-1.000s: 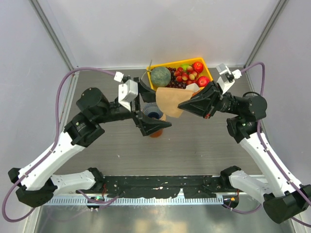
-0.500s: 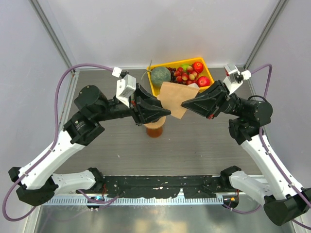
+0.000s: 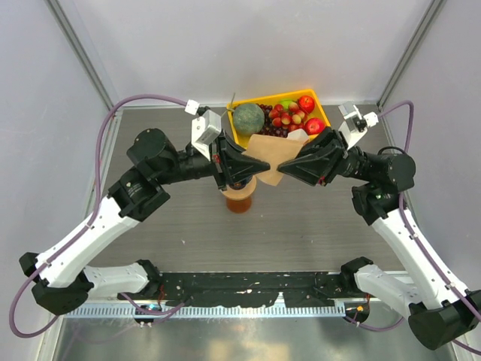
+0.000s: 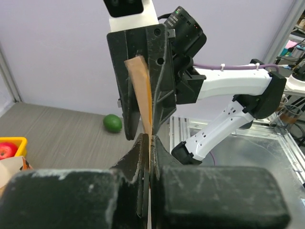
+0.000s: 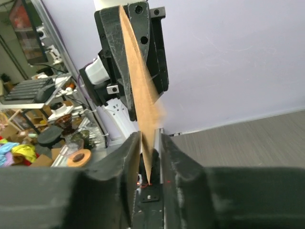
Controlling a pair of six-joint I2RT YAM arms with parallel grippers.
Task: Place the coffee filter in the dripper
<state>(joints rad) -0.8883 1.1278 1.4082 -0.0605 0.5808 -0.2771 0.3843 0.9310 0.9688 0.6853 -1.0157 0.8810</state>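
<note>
One coffee filter [image 3: 264,150], a flat tan paper fan, is hanging in the air between the two grippers, above the table [image 3: 316,218] and just in front of the yellow basket [image 3: 264,97]. The left gripper [image 3: 259,166] is pinching its near left edge: in the left wrist view both fingers [image 4: 142,157] are pressing flat together with the paper running straight up from the seam. The right gripper [image 3: 285,167] is meeting it tip to tip from the other side. In the right wrist view its two fingers [image 5: 131,157] are standing slightly parted, with the filter's edge passing between them and a narrow gap showing on one side.

One orange-brown stand [image 3: 240,199] is sitting on the table directly below the left gripper. The dripper is only partly showing, since the gripper is covering the top of the stand.

The basket is holding one green melon [image 3: 248,118], two red apples [image 3: 307,103] and a heap of dark grapes and smaller fruit too crowded to count. One lime [image 4: 113,123] is lying alone on the table in the left wrist view.

Any writing on the arms or cameras is too small to read.
</note>
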